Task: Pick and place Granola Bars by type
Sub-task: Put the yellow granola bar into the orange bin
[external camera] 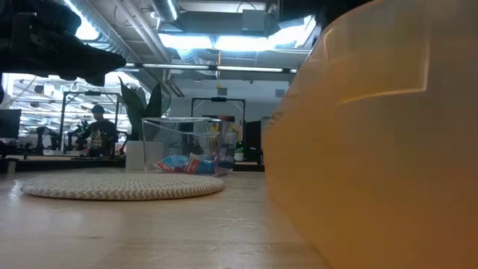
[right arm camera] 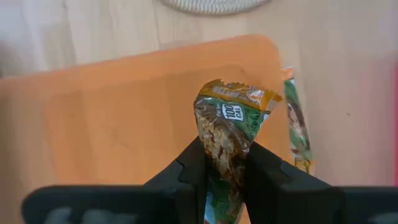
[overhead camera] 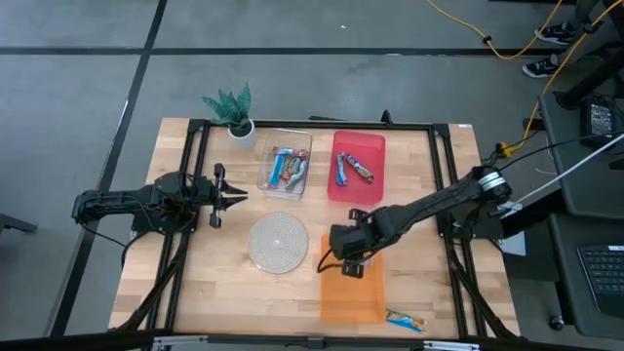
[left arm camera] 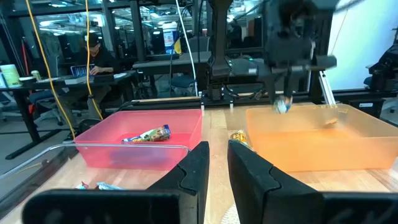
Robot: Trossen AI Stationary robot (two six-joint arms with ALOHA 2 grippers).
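Note:
My right gripper (overhead camera: pixel 351 265) hangs over the orange bin (overhead camera: pixel 353 297) near the table's front, shut on a granola bar (right arm camera: pixel 229 134) with a green and orange wrapper. Another bar (right arm camera: pixel 295 127) lies on the table just beside that bin, and one more (overhead camera: pixel 405 319) lies near the front edge. Bars lie in the clear bin (overhead camera: pixel 284 170) and in the red bin (overhead camera: pixel 357 168). My left gripper (overhead camera: pixel 232 198) waits at the table's left, pointing level, its fingers (left arm camera: pixel 200 168) a narrow gap apart with nothing between them. My right gripper pinches the granola bar's two long edges (right arm camera: pixel 227 158) between its two fingers, somewhere along its middle. The fingers come steeply from above. The bar hangs below them, its crimped free end (right arm camera: pixel 239 93) lowest, clear of the orange bin's floor (right arm camera: pixel 124 124).
A round woven mat (overhead camera: pixel 278 242) lies at the table's middle, left of the orange bin. A small potted plant (overhead camera: pixel 234 112) stands at the far left, beside the clear bin. Black frame rails (overhead camera: pixel 195 175) run along the table's sides.

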